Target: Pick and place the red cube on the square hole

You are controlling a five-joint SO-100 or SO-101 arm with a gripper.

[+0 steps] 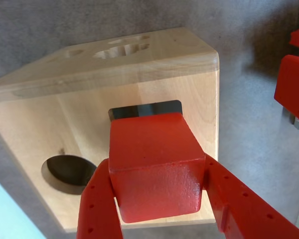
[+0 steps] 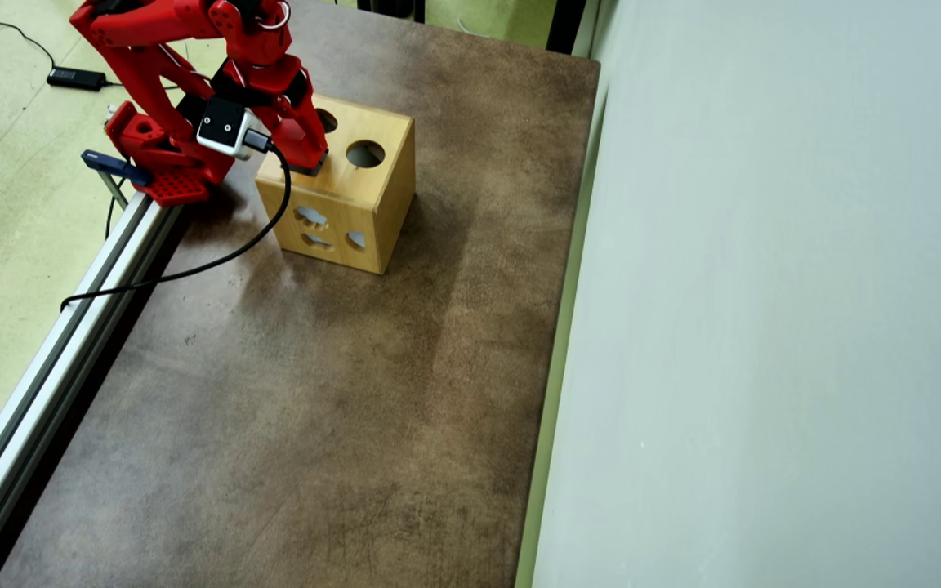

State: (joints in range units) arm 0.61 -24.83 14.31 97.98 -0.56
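Clamped in the end effector (image 1: 157,199), the cube (image 1: 154,164) is hanging over the box (image 1: 45,119), covering most of the square hole (image 1: 144,109), where slight offset or rotation risks catching it on the rim.

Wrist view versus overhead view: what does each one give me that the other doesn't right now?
Only the wrist view shows the red cube clamped in the gripper, covering most of the square hole, of which just a dark strip shows above the cube.

Only the overhead view shows the arm's base and the camera cable.

Both show the wooden box and a round hole in its top face.
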